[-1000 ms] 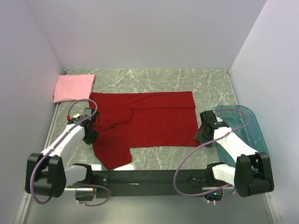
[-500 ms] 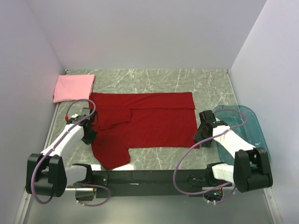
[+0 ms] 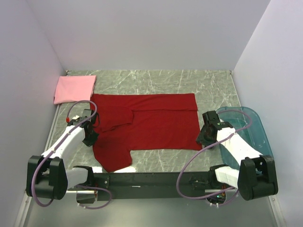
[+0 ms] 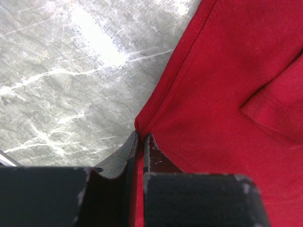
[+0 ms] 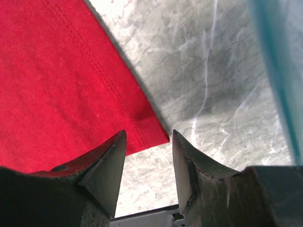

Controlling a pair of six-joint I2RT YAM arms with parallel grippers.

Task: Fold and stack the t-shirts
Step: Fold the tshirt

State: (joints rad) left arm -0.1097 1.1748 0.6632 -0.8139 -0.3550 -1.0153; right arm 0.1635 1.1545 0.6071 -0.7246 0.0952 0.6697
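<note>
L gripper (image 4: 140, 140) is pinching red shirt (image 4: 227, 94) edge, jaws closed tight; R gripper (image 5: 149, 137) is hanging open astride its hem corner, gripping nothing.

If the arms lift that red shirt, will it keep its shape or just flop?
Probably flops: the red t-shirt lies limp and puckers where the left jaws pinch its edge. Likely light, being thin cloth. Unheld parts would likely sag.
</note>
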